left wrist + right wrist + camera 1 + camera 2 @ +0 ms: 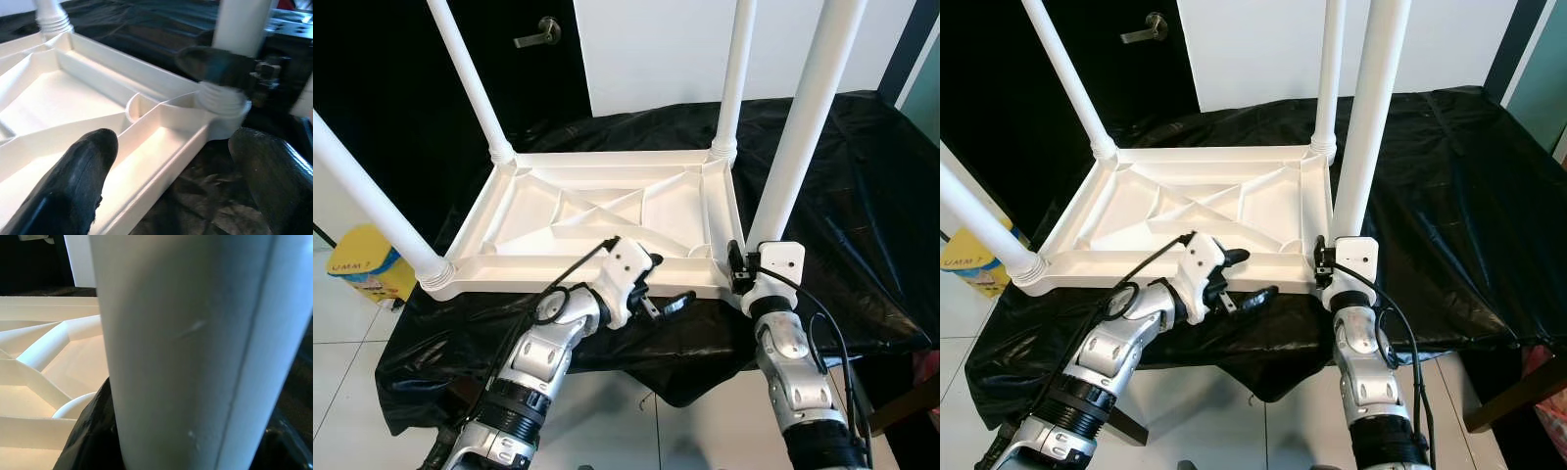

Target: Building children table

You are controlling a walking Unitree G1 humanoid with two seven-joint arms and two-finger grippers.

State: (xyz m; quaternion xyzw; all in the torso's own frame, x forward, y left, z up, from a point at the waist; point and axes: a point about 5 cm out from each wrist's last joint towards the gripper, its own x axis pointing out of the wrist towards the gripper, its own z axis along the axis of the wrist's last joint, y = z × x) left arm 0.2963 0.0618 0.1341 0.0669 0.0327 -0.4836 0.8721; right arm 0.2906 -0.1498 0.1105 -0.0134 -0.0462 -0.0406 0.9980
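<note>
Left eye view gives me the layout: the white children's table [597, 211] lies upside down on a black sheet [862, 196] over a work surface, ribbed underside up, with four white legs rising from its corners. The one I care about is the near-right leg [803, 117], which stands almost upright with a slight lean, its long axis running up and away from my right gripper [744, 259]. That gripper sits right at the leg's base, at the near-right corner socket; in the right wrist view the leg [195, 347] crowds the lens with a black finger [93, 431] hugging its side, so I judge the fingers closed around the leg low down. My left gripper [651, 279] hangs at the near rim of the table, just left of that same corner, fingers spread wide; the left wrist view shows one finger over the inner tray and the other outside the rim, with the threaded collar of the leg [222, 100] ahead between them. It looks as if it straddles the rim, but I can't tell whether it touches. So the right arm is the nearer one and already on the leg; my reading is that any tightening must turn about that upright axis, with the left free to steady the rim. Whether the thread is fully seated I cannot make out.
</note>
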